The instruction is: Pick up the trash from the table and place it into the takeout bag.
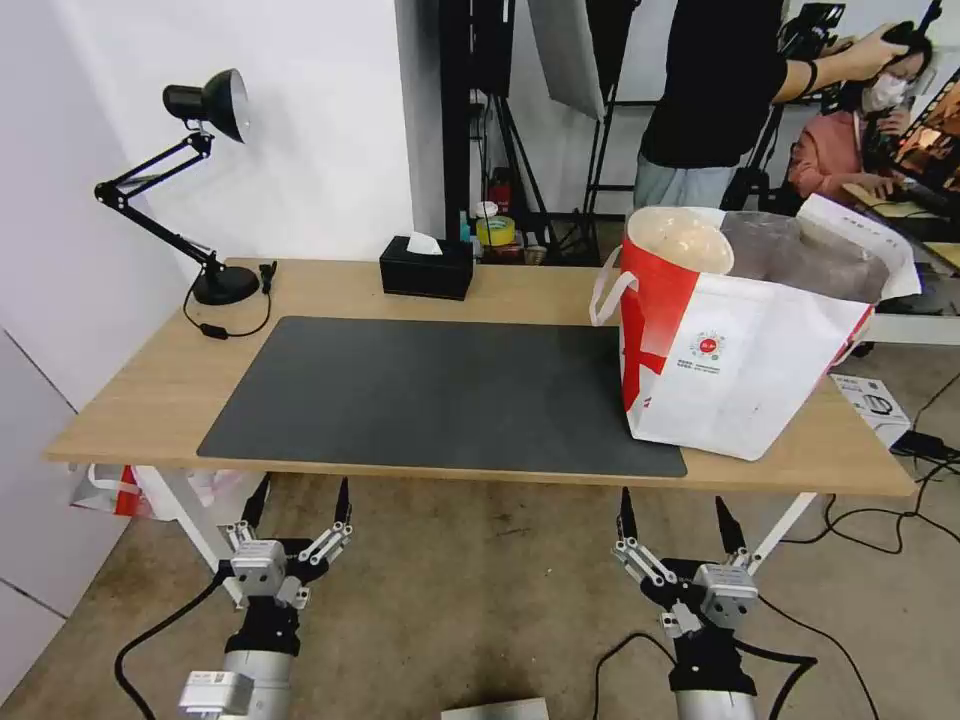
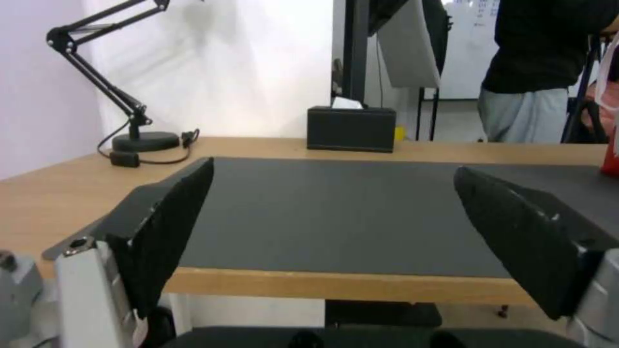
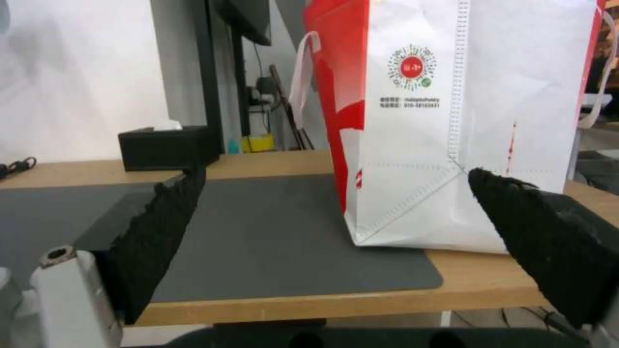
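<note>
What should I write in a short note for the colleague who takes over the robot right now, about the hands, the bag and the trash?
Left hand: open, holding nothing, below the near edge of the table, on the left.
Right hand: open, holding nothing, below the near edge, in front of the takeout bag.
The bag stands upright on the right part of the table, partly on the dark mat, mouth open. A beige pulp bowl sits in its mouth.
No trash lies on the tabletop; a black tissue box and a desk lamp stand at the back.
Done: table looks cleared.
Left: apparently nothing; the other containers cannot be seen.
</note>
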